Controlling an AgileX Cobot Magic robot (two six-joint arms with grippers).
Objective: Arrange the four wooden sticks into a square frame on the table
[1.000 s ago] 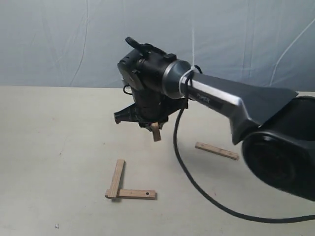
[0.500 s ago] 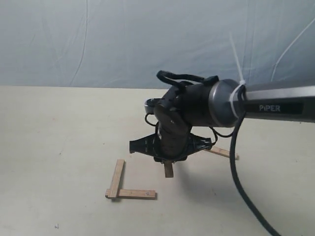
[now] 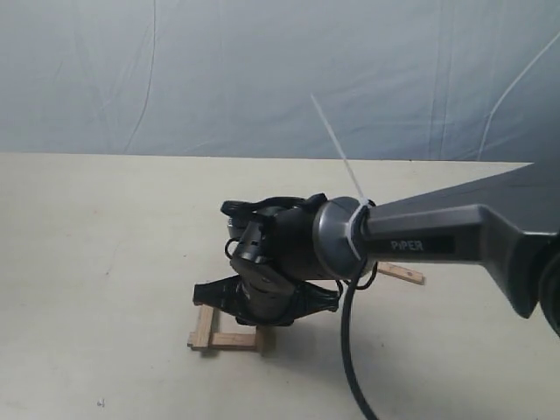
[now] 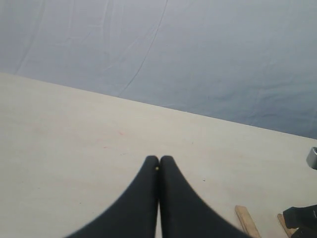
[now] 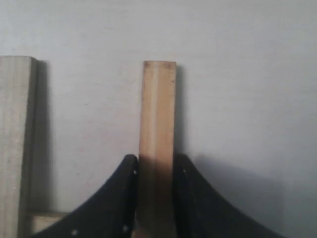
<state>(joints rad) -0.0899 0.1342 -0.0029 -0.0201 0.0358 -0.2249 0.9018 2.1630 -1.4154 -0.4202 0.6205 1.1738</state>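
Observation:
My right gripper (image 5: 154, 168) is shut on a wooden stick (image 5: 157, 114), held low over the table (image 3: 87, 262). The stick lies parallel to a second stick (image 5: 17, 139), a gap apart. A third stick (image 5: 47, 220) runs crosswise near the fingers. In the exterior view the right gripper (image 3: 262, 325) covers the held stick and sits over the L of two sticks (image 3: 206, 325), (image 3: 229, 341). The fourth stick (image 3: 401, 273) lies apart, behind the arm. My left gripper (image 4: 159, 159) is shut and empty over bare table; a stick end (image 4: 246, 220) shows near it.
The right arm (image 3: 420, 241) reaches across the middle from the right, its black cable (image 3: 350, 367) hanging to the table. A blue-grey sheet (image 3: 262, 70) backs the table's far edge.
The right gripper has swung down and leftward with the stick, from well above the table to just over the L of two sticks. The lying sticks have not moved.

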